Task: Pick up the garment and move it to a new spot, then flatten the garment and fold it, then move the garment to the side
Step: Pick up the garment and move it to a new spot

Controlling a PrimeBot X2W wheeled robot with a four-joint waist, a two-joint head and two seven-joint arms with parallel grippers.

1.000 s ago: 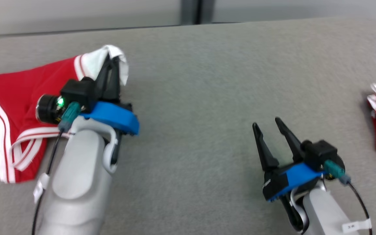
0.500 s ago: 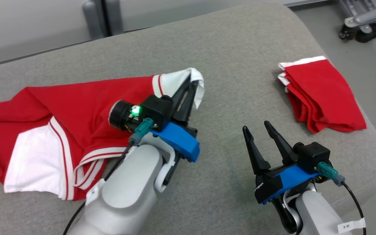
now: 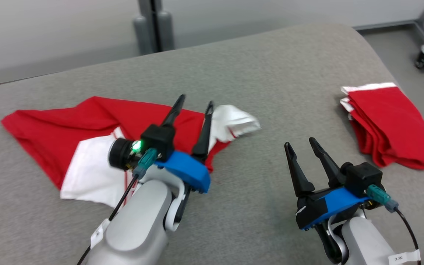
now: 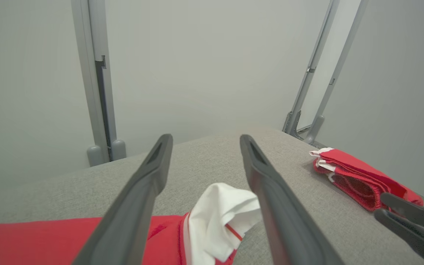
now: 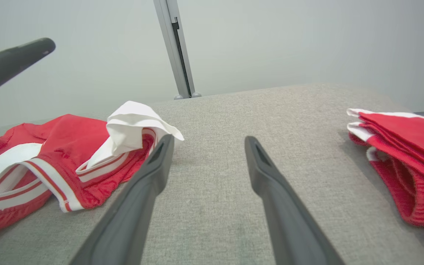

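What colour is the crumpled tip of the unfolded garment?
White with a thin red stripe, on the red garment. The crumpled tip shows best in the left wrist view.

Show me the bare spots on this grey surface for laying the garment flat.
Widest bare stretch: the grey surface between the loose red garment and the folded stack, ahead of the right gripper. The far strip behind the garment is free. Crowded: the left, under the left gripper.

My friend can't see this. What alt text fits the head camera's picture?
A crumpled red and white garment lies on a grey padded surface, with the robot's open left hand over its white end, gripping nothing. The open right hand hovers empty nearby, and a folded red stack sits at the far right.
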